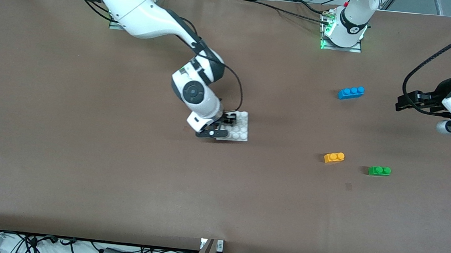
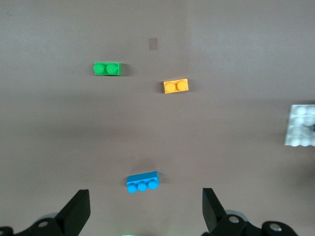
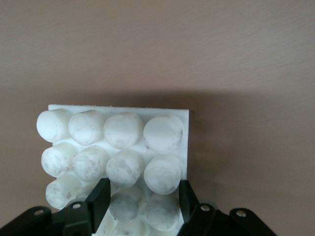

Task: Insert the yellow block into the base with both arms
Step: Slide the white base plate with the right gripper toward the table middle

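Note:
The yellow block (image 1: 334, 157) lies flat on the table, studs up, beside the green brick; it also shows in the left wrist view (image 2: 175, 86). The white base (image 1: 242, 127) lies near the table's middle and also shows in the left wrist view (image 2: 300, 125). My right gripper (image 1: 230, 121) is down on the base's edge. In the right wrist view the base (image 3: 118, 137) takes up the lower middle of the picture, and the right gripper (image 3: 143, 199) is shut on it, its fingers clasping two columns of studs. My left gripper (image 1: 400, 104) hangs open and empty over the left arm's end of the table (image 2: 146, 216).
A blue three-stud brick (image 1: 351, 92) lies closest to the left gripper (image 2: 142, 182). A green two-stud brick (image 1: 379, 170) lies beside the yellow block, toward the left arm's end (image 2: 107, 69). A small tape mark (image 1: 348, 186) lies nearer the front camera than the yellow block.

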